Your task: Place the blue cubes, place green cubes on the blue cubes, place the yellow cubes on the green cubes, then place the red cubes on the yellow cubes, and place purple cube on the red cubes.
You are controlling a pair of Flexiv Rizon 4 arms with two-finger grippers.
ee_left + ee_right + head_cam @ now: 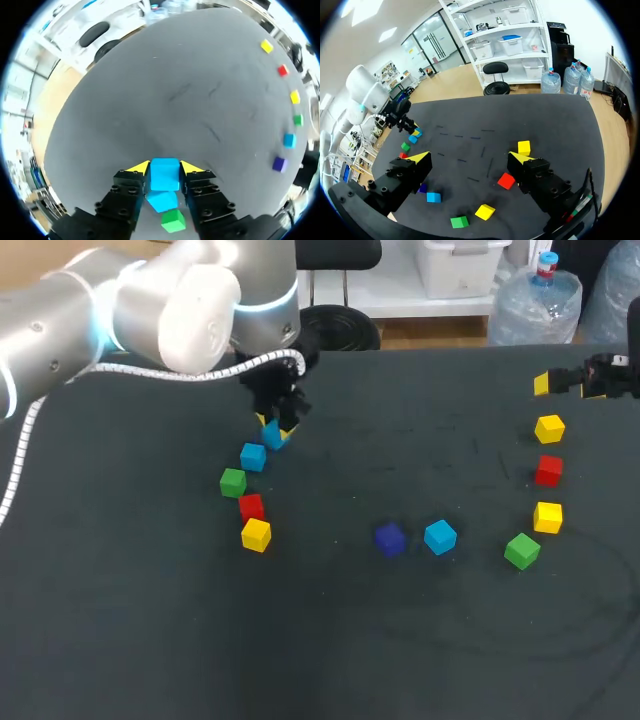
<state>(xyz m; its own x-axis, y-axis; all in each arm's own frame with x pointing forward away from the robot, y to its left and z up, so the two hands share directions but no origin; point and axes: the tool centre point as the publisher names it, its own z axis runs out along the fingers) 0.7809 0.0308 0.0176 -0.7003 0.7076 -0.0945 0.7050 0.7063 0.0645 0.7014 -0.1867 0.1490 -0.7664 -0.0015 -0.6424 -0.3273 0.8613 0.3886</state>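
**Blue base first: left gripper (pixel 273 430) has a blue cube (pixel 165 174)**

Nearest me on the left, a yellow cube (pixel 256 534), red cube (pixel 251 506), green cube (pixel 232 481) and second blue cube (pixel 253 456) lie in a line. Just beyond them the left gripper is clamped on its blue cube (lifted or not, I cannot tell). I judge the base-laying step is in hand, and next it needs a bare spot. Far right, the right gripper (pixel 570 385) hangs with fingers spread, holding nothing.
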